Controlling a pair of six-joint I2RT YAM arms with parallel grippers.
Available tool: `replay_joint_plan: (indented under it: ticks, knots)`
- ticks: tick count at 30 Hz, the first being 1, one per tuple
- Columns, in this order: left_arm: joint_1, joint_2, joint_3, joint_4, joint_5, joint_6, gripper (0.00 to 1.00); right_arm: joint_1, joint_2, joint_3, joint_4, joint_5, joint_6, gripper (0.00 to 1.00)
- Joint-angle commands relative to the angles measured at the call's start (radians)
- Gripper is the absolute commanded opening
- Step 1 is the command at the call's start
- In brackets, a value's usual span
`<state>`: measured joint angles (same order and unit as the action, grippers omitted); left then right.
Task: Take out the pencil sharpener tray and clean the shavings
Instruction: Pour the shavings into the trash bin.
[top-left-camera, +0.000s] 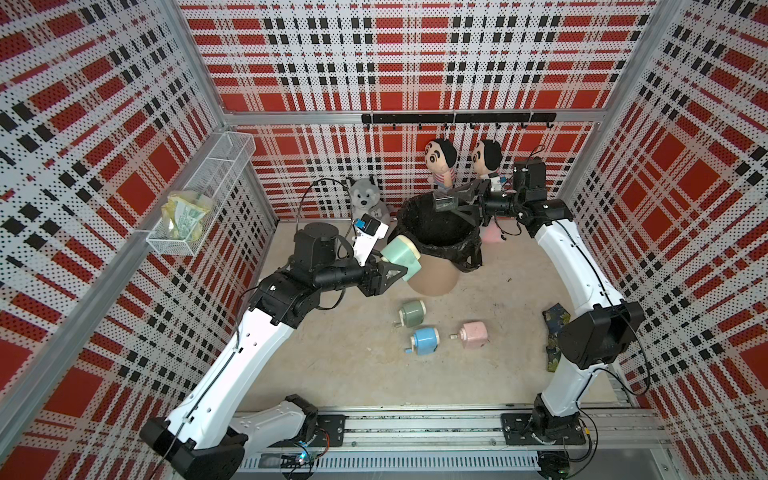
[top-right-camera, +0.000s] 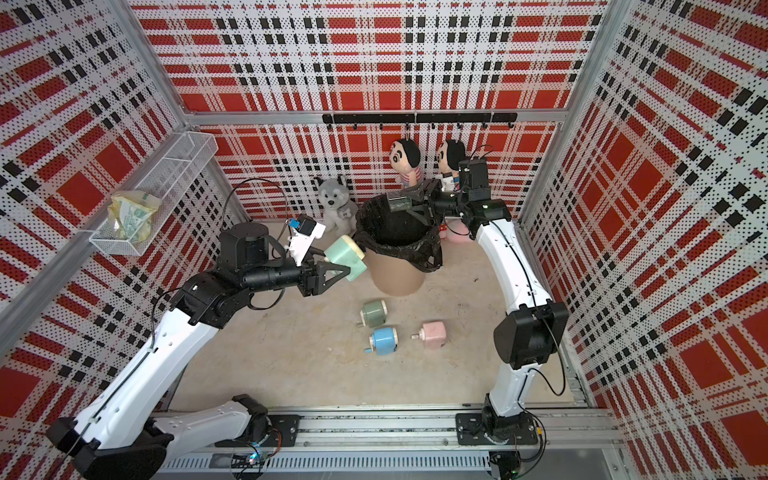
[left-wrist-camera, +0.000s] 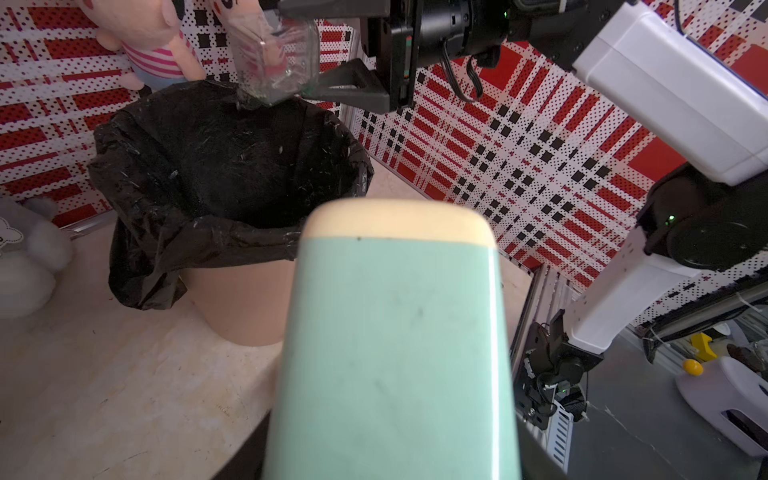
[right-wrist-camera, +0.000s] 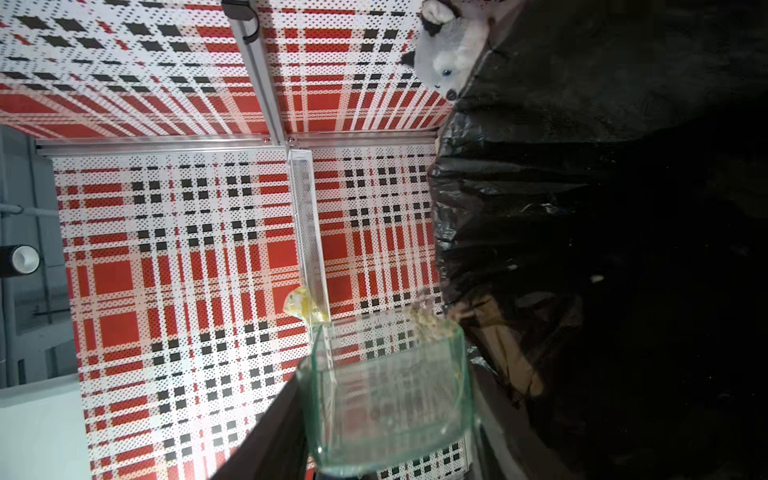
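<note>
Bin interior black, contents unreadable; cloth half-hidden

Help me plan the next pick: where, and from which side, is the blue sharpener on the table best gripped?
Probably take the blue sharpener by its blocky body, from above: it lies free on the table. Its crank juts toward the robot's left, so close the jaws across the other two sides, clear of it.

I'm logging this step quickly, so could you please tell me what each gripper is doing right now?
Left gripper: closed on the green pencil sharpener.
Right gripper: closed on the clear tray.
</note>
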<state>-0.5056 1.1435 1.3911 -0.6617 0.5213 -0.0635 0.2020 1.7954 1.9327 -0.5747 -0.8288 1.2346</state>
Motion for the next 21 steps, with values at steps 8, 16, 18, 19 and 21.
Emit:
replay_joint_plan:
  ticks: [8,16,18,19,21]
  knots:
    - [0.008,0.009,0.001,0.027,-0.184,-0.011,0.50,0.006,-0.109,-0.112,0.105,0.202,-0.250,0.50]
    - [0.021,0.037,-0.001,0.033,-0.221,-0.016,0.50,0.004,-0.152,-0.115,0.065,0.282,-0.373,0.51]
    - [0.022,0.039,0.001,0.032,-0.216,-0.017,0.50,-0.016,-0.127,-0.128,0.101,0.187,-0.302,0.50]
    - [0.023,0.040,0.003,0.032,-0.217,-0.017,0.50,-0.024,-0.115,-0.132,0.115,0.154,-0.264,0.50]
    - [0.028,0.040,0.003,0.032,-0.214,-0.020,0.50,-0.035,-0.112,-0.166,0.180,0.111,-0.170,0.50]
